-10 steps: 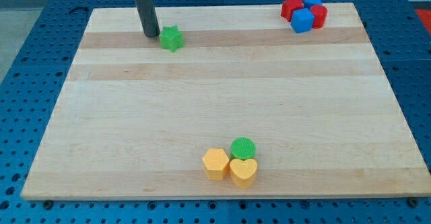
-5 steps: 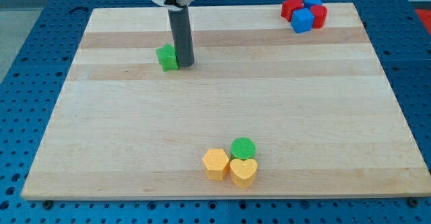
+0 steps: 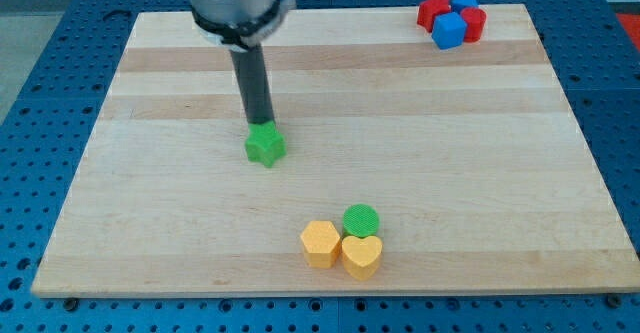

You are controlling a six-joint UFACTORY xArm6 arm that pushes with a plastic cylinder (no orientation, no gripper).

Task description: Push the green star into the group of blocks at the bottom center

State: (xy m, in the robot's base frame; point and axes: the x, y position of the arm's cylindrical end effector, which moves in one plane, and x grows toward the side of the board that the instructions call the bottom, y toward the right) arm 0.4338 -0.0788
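Near the middle of the pale wooden counter (image 3: 150,173), slightly toward the view's left, the small green star-shaped block (image 3: 265,145) is lying flat. My tip (image 3: 262,123), the lower end of the straight dark rod, is touching the star's upper edge, so the star is sitting just below the tip, on the side facing the view's bottom. The rod is rising from there toward the view's top, where its grey mount is showing at the counter's far edge. The arm is carrying no gripper, so there is nothing to be apart, together or clamped; only the rod end is meeting the star.

Well apart from the star, toward the view's bottom and a little to the view's right, three blocks are sitting in a tight touching group: a green round cylinder (image 3: 361,220), a yellow hexagonal block (image 3: 321,244) to its lower left, and a yellow heart-shaped block (image 3: 362,257) directly below it.

At the view's top right corner, a red star-like block (image 3: 432,11), a blue cube (image 3: 449,30), a red block (image 3: 473,23) and another blue block (image 3: 465,1) are crowding together, touching.
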